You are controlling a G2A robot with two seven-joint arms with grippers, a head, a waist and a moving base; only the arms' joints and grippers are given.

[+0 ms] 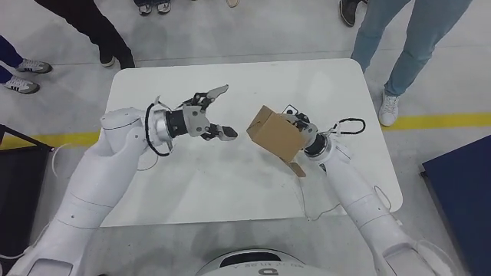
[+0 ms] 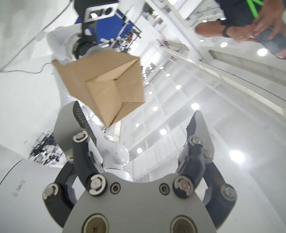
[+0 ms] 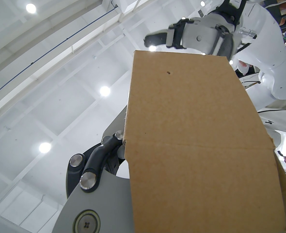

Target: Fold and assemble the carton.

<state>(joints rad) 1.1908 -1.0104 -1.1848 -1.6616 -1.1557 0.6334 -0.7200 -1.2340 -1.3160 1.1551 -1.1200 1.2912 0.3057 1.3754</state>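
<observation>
Your carton is off the white table, held in the air above its middle part and tilted so that one corner points down. It is plain brown cardboard, already squared up into a box.

The right gripper is at the side of the carton that faces away from the left arm, and it is clamped on the box. The cardboard covers the fingertips, so you cannot see just where they bite. In the right wrist view the carton stands directly in front of the camera, showing one plain panel with a crease across it. A dark finger link of that gripper shows at the panel's edge.

The left gripper is near the carton on the opposite side, apart from it and touching nothing. Its two fingers are spread wide and point toward the box.

In the left wrist view you look past the spread left gripper at the carton. The ribbed finger and the other finger stand to either side of the box's lowest corner, short of it. The end of the carton turned toward this gripper has its flaps folded in, with seams meeting near the middle. One loose flap sticks out from the carton's far edge.

From above, a narrow flap juts from the carton's low end. Just past the carton's upper edge in the right wrist view, one dark fingertip of the left gripper shows.
</observation>
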